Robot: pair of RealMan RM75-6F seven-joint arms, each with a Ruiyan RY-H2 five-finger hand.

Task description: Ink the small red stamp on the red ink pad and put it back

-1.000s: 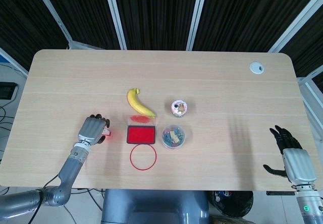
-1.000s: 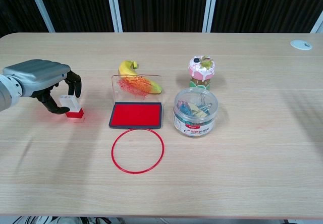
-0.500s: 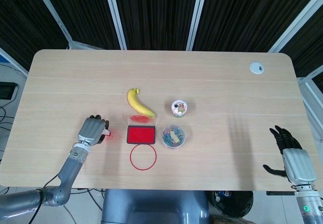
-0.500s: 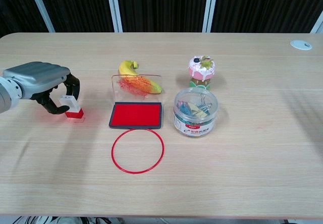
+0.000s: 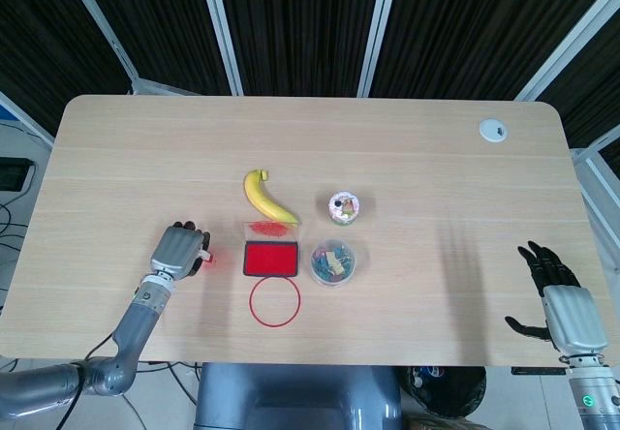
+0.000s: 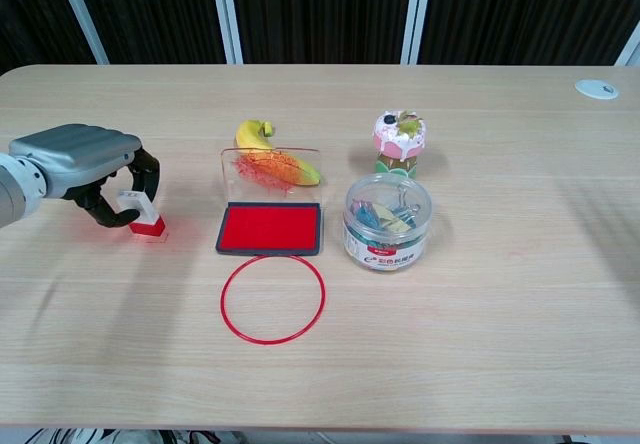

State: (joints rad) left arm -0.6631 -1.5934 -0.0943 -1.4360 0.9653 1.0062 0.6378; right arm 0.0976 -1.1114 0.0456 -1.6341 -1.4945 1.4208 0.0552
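- Left hand: fingers curled around the upper part of the small red stamp, gripping it.
- Small red stamp: upright, its red base on the desk, left of the red ink pad and apart from it.
- Red ink pad: lid open, with a banana behind it.
- Red ring: flat on the desk, just near of the pad.
- Clip jar: right of the pad.
- Right hand: at the near right desk edge, fingers spread, holding nothing.
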